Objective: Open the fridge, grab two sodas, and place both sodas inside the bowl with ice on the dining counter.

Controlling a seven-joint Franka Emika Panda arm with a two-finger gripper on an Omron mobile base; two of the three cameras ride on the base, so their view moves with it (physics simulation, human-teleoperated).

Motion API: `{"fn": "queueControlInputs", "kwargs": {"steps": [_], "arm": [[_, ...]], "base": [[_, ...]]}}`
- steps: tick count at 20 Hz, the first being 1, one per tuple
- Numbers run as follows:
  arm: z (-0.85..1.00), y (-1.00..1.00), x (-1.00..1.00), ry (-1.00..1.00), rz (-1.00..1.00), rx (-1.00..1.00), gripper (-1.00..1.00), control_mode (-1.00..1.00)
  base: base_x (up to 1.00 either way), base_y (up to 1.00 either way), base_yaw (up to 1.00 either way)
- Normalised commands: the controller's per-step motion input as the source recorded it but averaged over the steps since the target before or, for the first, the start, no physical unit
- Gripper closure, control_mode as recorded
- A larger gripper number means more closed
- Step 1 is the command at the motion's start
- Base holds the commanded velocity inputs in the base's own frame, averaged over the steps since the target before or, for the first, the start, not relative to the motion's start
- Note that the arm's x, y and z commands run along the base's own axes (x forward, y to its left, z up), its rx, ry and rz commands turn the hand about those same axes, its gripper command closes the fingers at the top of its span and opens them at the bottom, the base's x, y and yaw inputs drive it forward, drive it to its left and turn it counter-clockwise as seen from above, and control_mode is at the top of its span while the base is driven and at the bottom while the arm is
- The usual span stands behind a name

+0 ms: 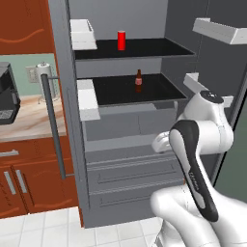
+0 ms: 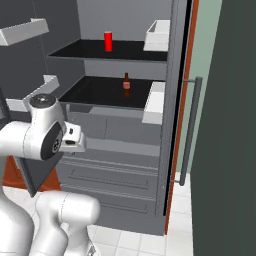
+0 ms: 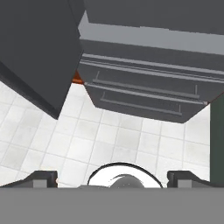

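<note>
The gripper (image 3: 111,179) points down at the floor (image 3: 52,140), and its two dark finger tips (image 3: 41,178) sit far apart with nothing between them. Under it are white square tiles. Just past the tiles are the grey lower drawers (image 3: 144,98) of the fridge (image 1: 125,120), each with a long thin handle.

The fridge stands open with both doors swung wide. Inside are two black shelves. A red soda can (image 1: 121,40) stands upright on the top shelf (image 1: 144,48), near the middle. On the shelf below it stands a small brown bottle (image 1: 139,81), also upright. The can and the bottle are well apart, one above the other. White bins (image 1: 88,99) hang on the inside of both doors. A long grey bar handle (image 1: 52,125) runs down the outside of the left door.

To the left of the fridge are red-brown wood cabinets (image 1: 29,178) with a light stone counter (image 1: 29,118) on top. A black coffee machine (image 1: 7,96) sits on that counter, against a pale green wall (image 1: 24,65). On the right side of the fridge there is a dark green wall (image 2: 230,140)
</note>
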Motion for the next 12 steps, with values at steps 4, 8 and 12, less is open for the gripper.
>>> {"fn": "queueControlInputs", "kwargs": {"steps": [4, 8, 12], "arm": [[-0.13, 0.0, 0.02, 0.09, 0.0, 0.0, -1.0, -1.0], [-0.01, 0.01, 0.2, 0.05, 0.0, 0.0, -1.0, 1.0], [0.0, 0.0, 0.0, 0.0, 0.0, 0.0, -1.0, 1.0]], "base": [[0.0, 0.0, 0.0], [0.34, 0.0, -0.02], [0.82, 0.03, -0.05]]}}
